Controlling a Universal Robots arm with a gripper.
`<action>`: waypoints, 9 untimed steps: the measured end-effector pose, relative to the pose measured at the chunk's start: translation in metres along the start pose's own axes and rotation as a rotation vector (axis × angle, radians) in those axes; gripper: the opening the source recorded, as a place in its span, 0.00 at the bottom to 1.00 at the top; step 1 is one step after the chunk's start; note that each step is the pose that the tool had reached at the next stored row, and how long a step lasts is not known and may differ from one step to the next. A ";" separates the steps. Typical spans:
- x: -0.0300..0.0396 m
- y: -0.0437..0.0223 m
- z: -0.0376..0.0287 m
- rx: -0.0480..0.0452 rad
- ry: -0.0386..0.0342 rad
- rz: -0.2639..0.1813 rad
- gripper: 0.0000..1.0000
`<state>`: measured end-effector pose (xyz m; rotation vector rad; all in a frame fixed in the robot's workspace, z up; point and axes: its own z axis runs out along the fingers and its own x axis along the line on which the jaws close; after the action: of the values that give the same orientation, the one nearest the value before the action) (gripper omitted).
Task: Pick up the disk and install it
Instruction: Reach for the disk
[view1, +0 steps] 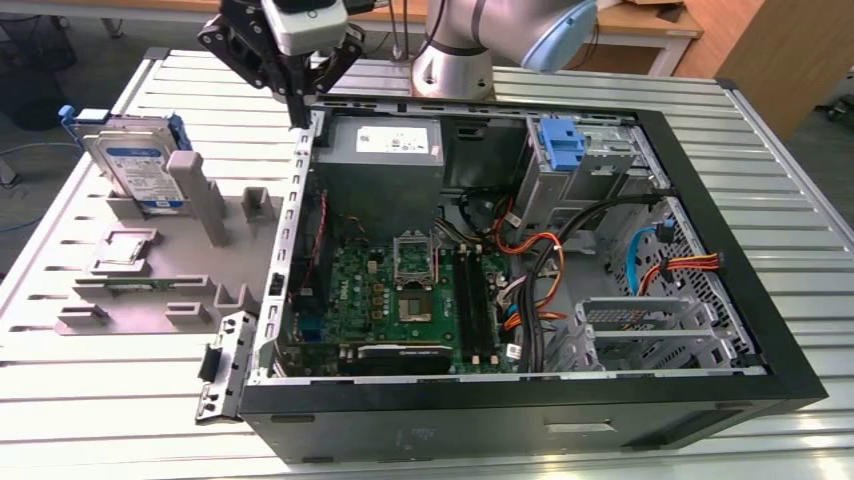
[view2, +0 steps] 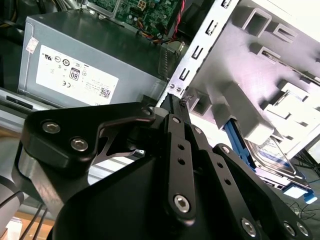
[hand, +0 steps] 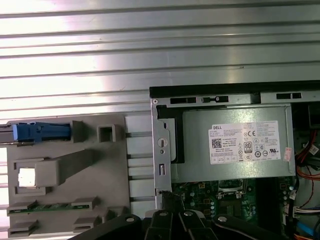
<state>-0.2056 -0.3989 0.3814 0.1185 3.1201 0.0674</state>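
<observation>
The disk (view1: 138, 165) stands on edge in a grey holder (view1: 180, 262) on the counter (view1: 80, 400), likely so its sides stay graspable. The claw (view1: 303, 112), pinched narrow and empty, hangs at the computer case (view1: 534, 420) wall, apart from the disk.

The arm (view1: 454, 62) holds its jaws pointing downward, closed tip to tip.

The disk (view1: 138, 165) stood to the exterior view's left of the claw (view1: 302, 105); the power supply (view1: 380, 165) sat in the case (view1: 534, 420) on the claw's other side.
</observation>
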 end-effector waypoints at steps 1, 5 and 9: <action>0.0003 0.0000 0.0000 0.0000 0.0001 0.000 0.10; 0.0013 -0.0001 0.0003 0.0000 0.0004 0.000 0.10; 0.0025 -0.0002 0.0005 0.0001 0.0008 0.000 0.10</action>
<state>-0.2081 -0.3989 0.3809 0.1186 3.1209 0.0673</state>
